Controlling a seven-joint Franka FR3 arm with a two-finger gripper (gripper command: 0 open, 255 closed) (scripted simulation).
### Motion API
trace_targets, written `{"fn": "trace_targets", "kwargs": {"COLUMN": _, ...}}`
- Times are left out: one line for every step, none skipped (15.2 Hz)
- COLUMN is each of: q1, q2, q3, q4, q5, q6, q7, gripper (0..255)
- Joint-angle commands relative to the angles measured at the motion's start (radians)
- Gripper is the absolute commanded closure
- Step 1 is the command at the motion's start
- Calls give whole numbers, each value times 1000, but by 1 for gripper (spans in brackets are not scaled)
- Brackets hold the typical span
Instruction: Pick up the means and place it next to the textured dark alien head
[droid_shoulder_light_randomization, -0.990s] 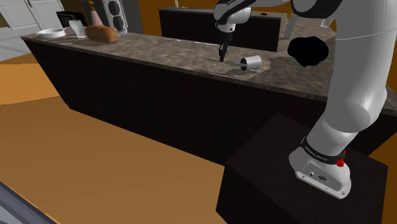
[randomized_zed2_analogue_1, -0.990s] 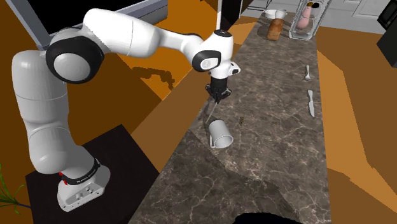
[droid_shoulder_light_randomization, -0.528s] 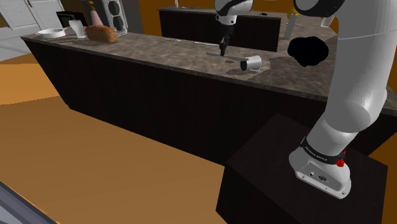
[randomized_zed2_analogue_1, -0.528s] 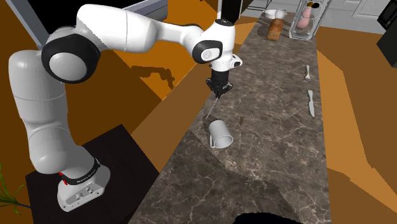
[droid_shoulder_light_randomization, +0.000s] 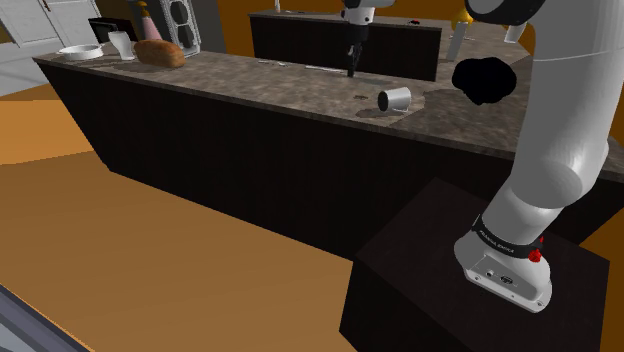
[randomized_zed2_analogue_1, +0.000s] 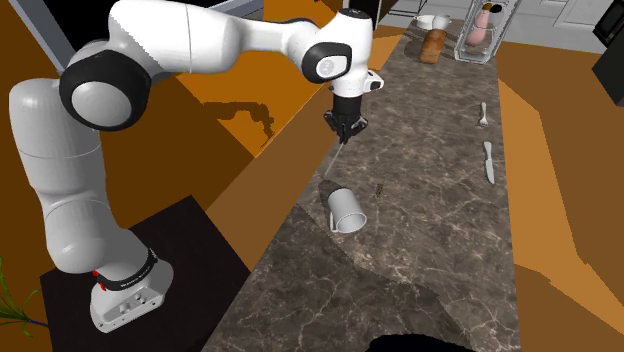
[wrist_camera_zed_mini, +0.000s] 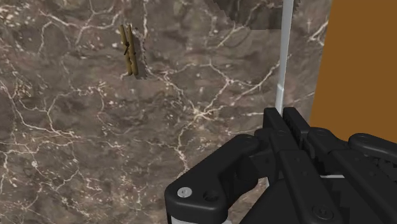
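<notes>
Shoulder view: tabletop (droid_shoulder_light_randomization: 250, 85) of dark veined stone; gripper (droid_shoulder_light_randomization: 350, 66) above it, pointing down; pale cup (droid_shoulder_light_randomization: 394, 99) on its side, mouth toward that view's left; black alien head (droid_shoulder_light_randomization: 484, 80) beyond the cup, well apart from the gripper; far end: bowl (droid_shoulder_light_randomization: 80, 51), glass (droid_shoulder_light_randomization: 120, 45), bread loaf (droid_shoulder_light_randomization: 160, 53)

Second exterior view: gripper (randomized_zed2_analogue_1: 343, 133) closed narrow on a thin grey utensil (randomized_zed2_analogue_1: 333, 165) that hangs down from it near the tabletop's (randomized_zed2_analogue_1: 430, 230) edge, just above the cup (randomized_zed2_analogue_1: 346, 210); clear rack (randomized_zed2_analogue_1: 470, 45) holding a pink bottle (randomized_zed2_analogue_1: 485, 25)

Wrist view: fingers (wrist_camera_zed_mini: 272, 124) clasping the utensil (wrist_camera_zed_mini: 284, 57); small tan peg (wrist_camera_zed_mini: 129, 49) lying on the stone
</notes>
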Motion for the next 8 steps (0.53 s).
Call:
{"fn": "trace_targets", "kwargs": {"q1": -1, "q2": -2, "q3": -1, "q4": 26, "q5": -1, "q6": -28, "q7": 2, "gripper": 255}}
{"fn": "trace_targets", "kwargs": {"q1": -1, "q2": -2, "q3": -1, "q4": 38, "q5": -2, "q6": -41, "q7": 3, "gripper": 255}}
{"fn": "trace_targets", "kwargs": {"q1": -2, "q2": -3, "q3": -1, "q4": 52, "q5": -2, "q6": -54, "q7": 4, "gripper": 255}}
{"fn": "trace_targets", "kwargs": {"q1": -3, "q2": -3, "q3": -2, "q4": 65, "q5": -2, "q6": -68, "q7": 4, "gripper": 255}}
{"fn": "trace_targets", "kwargs": {"q1": -4, "q2": -2, "q3": -2, "q4": 79, "q5": -3, "q6": -81, "q7": 5, "gripper": 255}}
{"fn": "trace_targets", "kwargs": {"q1": -5, "q2": -2, "q3": -2, "q4": 93, "q5": -3, "q6": -95, "q7": 6, "gripper": 255}}
{"fn": "trace_targets", "kwargs": {"q1": -5, "q2": -1, "q3": -2, "q4": 108, "q5": -3, "q6": -109, "q7": 6, "gripper": 255}}
{"fn": "trace_targets", "kwargs": {"q1": -6, "q2": 0, "q3": -2, "q4": 123, "q5": -3, "q6": -123, "q7": 7, "gripper": 255}}
